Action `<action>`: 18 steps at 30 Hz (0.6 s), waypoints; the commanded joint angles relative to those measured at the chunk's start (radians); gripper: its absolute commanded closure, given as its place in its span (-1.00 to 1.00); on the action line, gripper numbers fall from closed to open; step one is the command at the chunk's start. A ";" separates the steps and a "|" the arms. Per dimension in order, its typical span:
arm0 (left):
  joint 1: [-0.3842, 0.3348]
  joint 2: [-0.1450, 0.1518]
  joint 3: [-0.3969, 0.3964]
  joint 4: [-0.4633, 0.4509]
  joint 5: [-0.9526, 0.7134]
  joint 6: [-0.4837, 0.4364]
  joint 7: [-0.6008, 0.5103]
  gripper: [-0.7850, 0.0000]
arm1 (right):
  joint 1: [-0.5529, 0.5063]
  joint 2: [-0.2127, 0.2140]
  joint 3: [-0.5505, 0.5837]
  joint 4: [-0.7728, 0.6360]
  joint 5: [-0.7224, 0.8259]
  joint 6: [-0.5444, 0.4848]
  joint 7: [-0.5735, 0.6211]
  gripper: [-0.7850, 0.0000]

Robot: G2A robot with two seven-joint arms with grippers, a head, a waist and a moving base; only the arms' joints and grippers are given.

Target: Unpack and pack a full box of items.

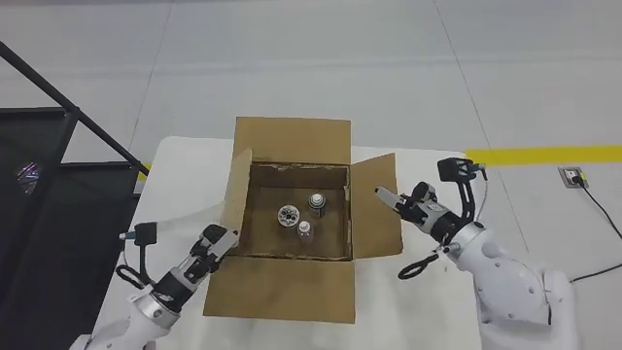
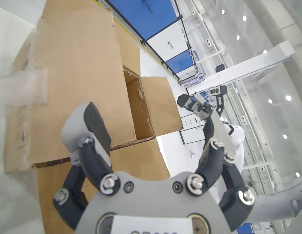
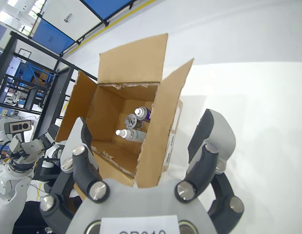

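Your cardboard box (image 1: 292, 141) sits mid-table on the white table (image 1: 185, 180), with all four flaps folded open. On its floor, three items sit close together: a spray can (image 1: 317, 201) with a white cap, a jar (image 1: 288, 216) with a round notched lid, and a small white spray bottle (image 1: 304, 228). The raised side flaps stand between each arm and the opening. A black frame (image 1: 39, 146) stands off the table's left side, and a yellow floor line (image 1: 544, 154) runs off to the right. Your left gripper (image 1: 219, 241) is just beside the left flap, fingers spread wide, holding nothing. Your right gripper (image 1: 389, 197) is at the right flap's edge, likewise spread and empty. Whether either touches the cardboard cannot be told.
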 commanded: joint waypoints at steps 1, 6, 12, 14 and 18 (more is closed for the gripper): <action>-0.011 0.000 0.020 0.009 0.023 0.016 -0.004 -1.00 | 0.023 0.003 -0.008 0.024 0.023 -0.001 0.038 -1.00; -0.035 0.001 0.059 0.043 0.060 0.039 -0.009 -1.00 | 0.064 0.008 -0.033 0.076 0.210 -0.083 0.120 -1.00; -0.054 0.001 0.093 0.075 0.082 0.051 0.000 -1.00 | 0.129 0.011 -0.112 0.167 0.458 -0.192 0.226 -1.00; -0.059 0.001 0.103 0.083 0.084 0.058 0.003 -1.00 | 0.163 0.010 -0.152 0.221 0.483 -0.199 0.239 -1.00; -0.072 0.000 0.121 0.099 0.095 0.077 0.015 -1.00 | 0.234 0.006 -0.237 0.345 0.492 -0.221 0.226 -1.00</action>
